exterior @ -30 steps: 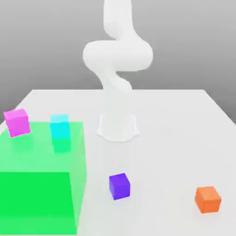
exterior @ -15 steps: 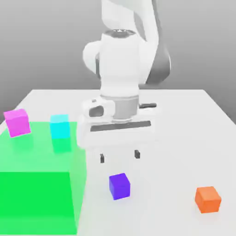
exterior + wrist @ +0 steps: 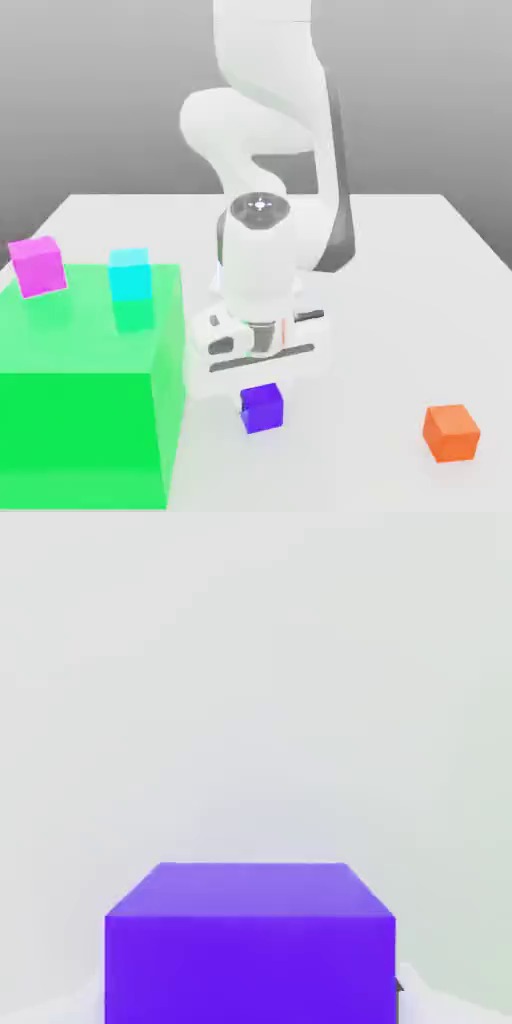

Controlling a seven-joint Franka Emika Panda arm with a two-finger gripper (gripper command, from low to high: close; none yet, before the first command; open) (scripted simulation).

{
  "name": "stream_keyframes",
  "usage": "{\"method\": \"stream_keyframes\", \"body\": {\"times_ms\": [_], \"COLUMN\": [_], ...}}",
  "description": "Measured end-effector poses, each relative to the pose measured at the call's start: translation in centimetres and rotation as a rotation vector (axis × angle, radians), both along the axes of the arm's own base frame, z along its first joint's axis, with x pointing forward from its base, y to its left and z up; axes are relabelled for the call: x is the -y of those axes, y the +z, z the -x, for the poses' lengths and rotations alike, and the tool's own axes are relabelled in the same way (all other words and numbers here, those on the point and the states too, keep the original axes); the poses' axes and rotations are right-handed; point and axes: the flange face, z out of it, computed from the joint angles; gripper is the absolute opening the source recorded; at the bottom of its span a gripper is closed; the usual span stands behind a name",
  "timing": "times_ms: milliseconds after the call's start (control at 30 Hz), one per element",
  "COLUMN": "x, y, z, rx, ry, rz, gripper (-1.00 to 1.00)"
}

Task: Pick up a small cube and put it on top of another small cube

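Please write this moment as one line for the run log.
phase: grasping | pincer: low over purple cube | purple cube: on table, not lifted | orange cube: apart, at exterior view's right

I see a violet-blue small cube (image 3: pixel 262 408), an orange cube (image 3: pixel 450 432), a magenta-pink cube (image 3: pixel 38 265), a cyan cube (image 3: pixel 130 274), a translucent green block (image 3: pixel 90 400), a white arm (image 3: pixel 265 150), and a pale grey table (image 3: pixel 400 270).

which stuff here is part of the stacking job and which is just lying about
In the job: purple cube, with the gripper right over it.

Possibly the base, can't tell which: orange cube, magenta cube, cyan cube.

Just lying about: big green block.
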Motion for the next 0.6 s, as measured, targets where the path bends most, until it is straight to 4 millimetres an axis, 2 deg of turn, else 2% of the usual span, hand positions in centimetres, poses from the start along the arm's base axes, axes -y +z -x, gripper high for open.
{"method": "stream_keyframes", "body": {"times_ms": [233,367,400,433,600], "x": [0.0,-1.3,-2.5,-4.7,-21.4], "y": [5.3,7.2,7.5,7.8,10.3], "z": [0.0,-2.9,-3.5,-4.0,-4.4], "rx": [0.001,-0.001,-0.001,-0.001,0.000], "ry": [0.000,-0.025,-0.010,0.028,0.290], "rz": [0.000,0.005,0.006,0.006,0.003], "gripper": [-1.00,-1.00,-1.00,-1.00,-1.00]}}
